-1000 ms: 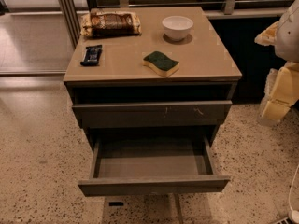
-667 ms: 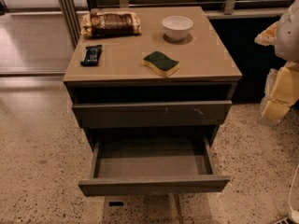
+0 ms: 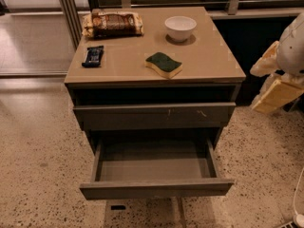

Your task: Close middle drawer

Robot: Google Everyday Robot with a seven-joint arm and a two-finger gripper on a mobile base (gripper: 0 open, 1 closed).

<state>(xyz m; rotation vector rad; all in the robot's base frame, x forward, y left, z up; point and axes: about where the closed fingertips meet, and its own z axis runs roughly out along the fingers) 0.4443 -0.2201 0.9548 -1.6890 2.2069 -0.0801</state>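
No text, brand or number could be read anywhere. The printing on the brown packet [image 3: 112, 23] at the bench's back-left corner was too blurred to make out. So was the pale marking on the dark bar wrapper [image 3: 93, 56] by the left edge. The gripper [image 3: 278, 82], off the bench's right edge, showed no legible marking.
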